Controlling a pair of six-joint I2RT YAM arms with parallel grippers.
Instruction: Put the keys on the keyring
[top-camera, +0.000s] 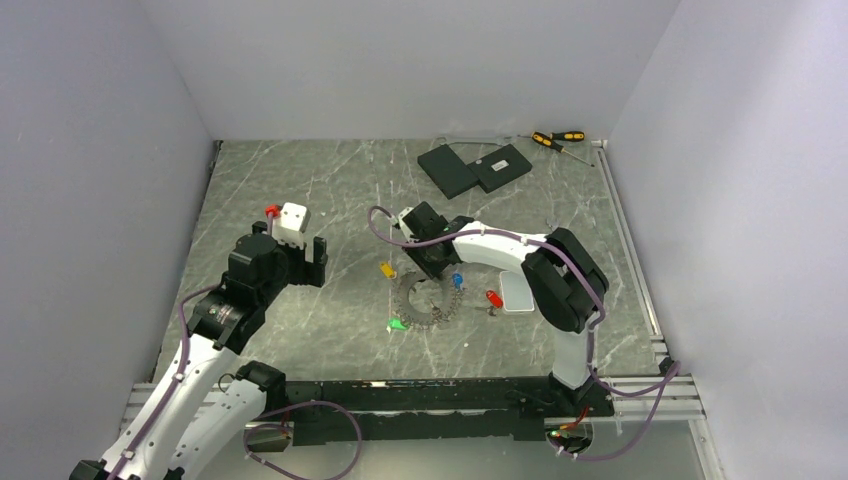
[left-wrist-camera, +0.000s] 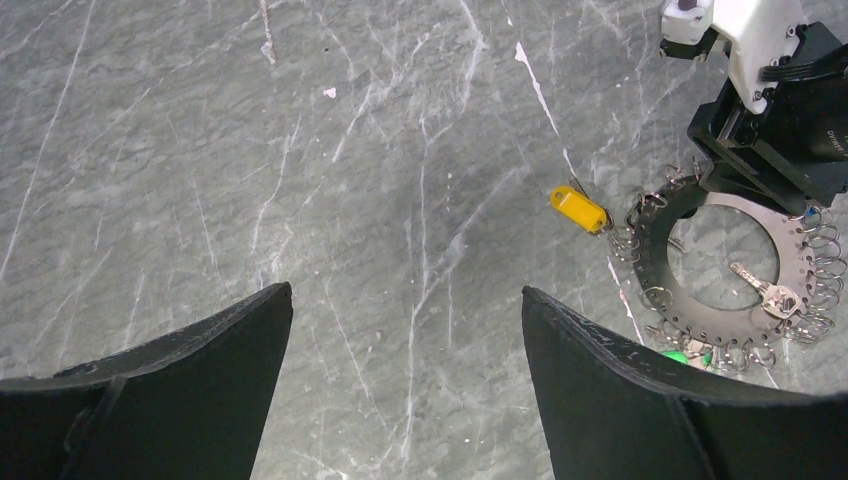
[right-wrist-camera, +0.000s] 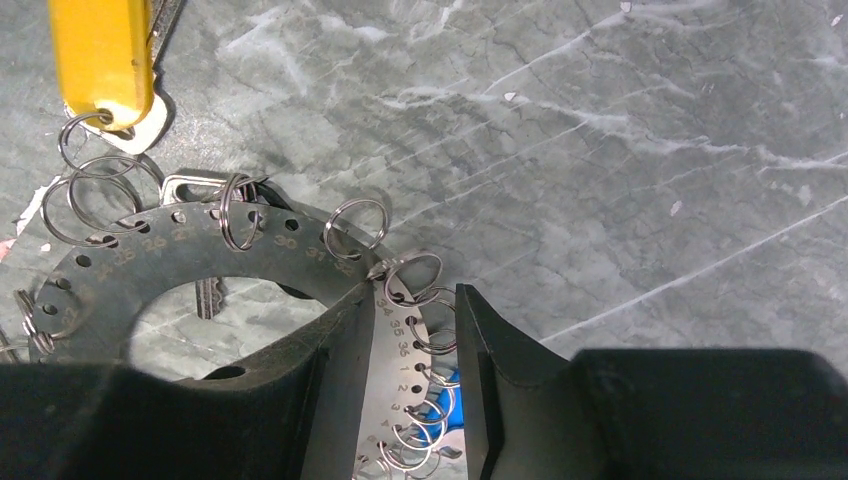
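Note:
The keyring (top-camera: 425, 300) lies flat on the marble, a dark metal ring hung with small wire loops. My right gripper (top-camera: 432, 268) is down on its far edge. In the right wrist view the right gripper (right-wrist-camera: 415, 295) is closing across the keyring's (right-wrist-camera: 150, 245) numbered band, one finger inside and one outside. A yellow key (top-camera: 386, 269) hangs off the left rim, a blue key (top-camera: 457, 281) at the right, a green key (top-camera: 398, 324) at the near left. A red key (top-camera: 493, 297) lies apart to the right. My left gripper (left-wrist-camera: 407, 290) is open over bare marble, left of the ring.
Two flat black slabs (top-camera: 447, 168) (top-camera: 502, 166) and yellow-and-black screwdrivers (top-camera: 558, 140) lie at the back right. A silver key (left-wrist-camera: 765, 290) rests inside the keyring's hole. White walls close in the left, back and right sides.

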